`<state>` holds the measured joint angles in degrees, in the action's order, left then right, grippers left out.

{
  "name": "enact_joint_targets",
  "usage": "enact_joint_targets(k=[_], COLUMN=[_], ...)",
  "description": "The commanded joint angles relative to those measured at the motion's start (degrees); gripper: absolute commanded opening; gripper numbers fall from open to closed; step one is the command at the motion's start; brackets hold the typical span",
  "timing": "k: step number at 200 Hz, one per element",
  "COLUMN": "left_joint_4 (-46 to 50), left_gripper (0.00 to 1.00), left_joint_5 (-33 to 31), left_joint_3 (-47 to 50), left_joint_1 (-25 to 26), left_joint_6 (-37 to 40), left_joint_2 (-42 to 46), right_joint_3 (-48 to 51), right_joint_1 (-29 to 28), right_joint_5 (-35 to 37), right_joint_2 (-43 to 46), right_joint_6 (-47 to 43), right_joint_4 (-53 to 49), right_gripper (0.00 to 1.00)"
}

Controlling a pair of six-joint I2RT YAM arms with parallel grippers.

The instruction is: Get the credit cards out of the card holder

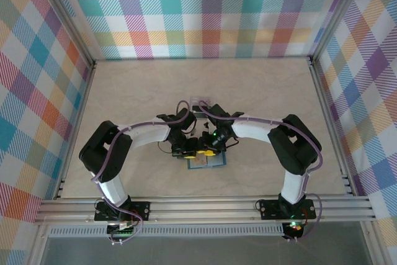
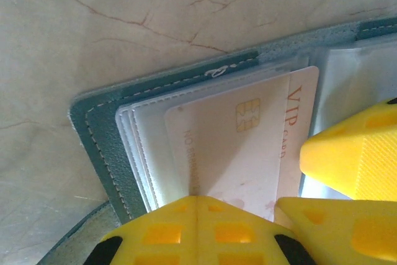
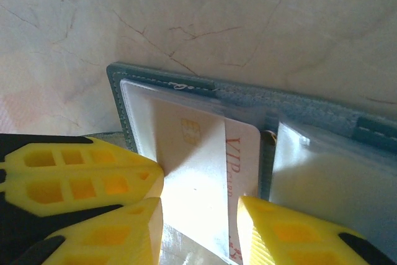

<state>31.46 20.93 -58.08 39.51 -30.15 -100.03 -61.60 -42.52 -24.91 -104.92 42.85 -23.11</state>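
My left jaws, pressed together, crowd my part-spread right jaws, which straddle the VIP card [image 3: 198, 172] half inside the card holder's [image 3: 279, 100] clear sleeve [image 3: 139, 116] on the worktop [image 3: 248, 17].

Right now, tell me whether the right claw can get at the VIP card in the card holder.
Probably yes. The right claw straddles the VIP card, which sticks partly out of its clear sleeve in the card holder; the shut left claw sits at one edge, not between.
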Motion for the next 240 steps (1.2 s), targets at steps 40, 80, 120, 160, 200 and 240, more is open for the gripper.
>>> enact_joint_targets(k=[40, 80, 120, 160, 200, 240], left_joint_4=[5.9, 6.3, 5.2, 6.0, 6.1, 6.2], left_gripper=[0.01, 0.01, 0.01, 0.01, 0.01, 0.01], left_joint_5=[-6.5, -6.9, -4.9, -6.3, -6.3, -6.2], left_joint_3=[-0.8, -1.6, -2.5, -1.8, -2.2, -2.5], left_joint_1=[0.4, 0.5, 1.1, 1.3, 1.3, 1.5], left_joint_6=[2.2, 2.4, 1.6, 1.5, 1.5, 1.5], left_joint_2=[0.0, 0.5, -0.2, -1.3, -1.3, -2.2], right_joint_3=[-1.2, -0.7, 0.3, 1.9, 1.7, 2.8], right_joint_1=[-0.1, -0.1, 0.1, 0.8, 1.3, 1.2], right_joint_5=[6.9, 5.6, 4.7, 4.4, 4.2, 0.3], right_joint_2=[-1.7, 1.3, 1.8, 3.9, 2.2, -0.1], right_joint_6=[-1.7, -1.9, -1.4, -1.4, -2.5, -2.9], right_joint_4=[-6.9, -5.1, -4.4, -3.6, -4.2, 0.1], right_gripper=[0.37, 0.37, 0.37, 0.37, 0.38, 0.34])
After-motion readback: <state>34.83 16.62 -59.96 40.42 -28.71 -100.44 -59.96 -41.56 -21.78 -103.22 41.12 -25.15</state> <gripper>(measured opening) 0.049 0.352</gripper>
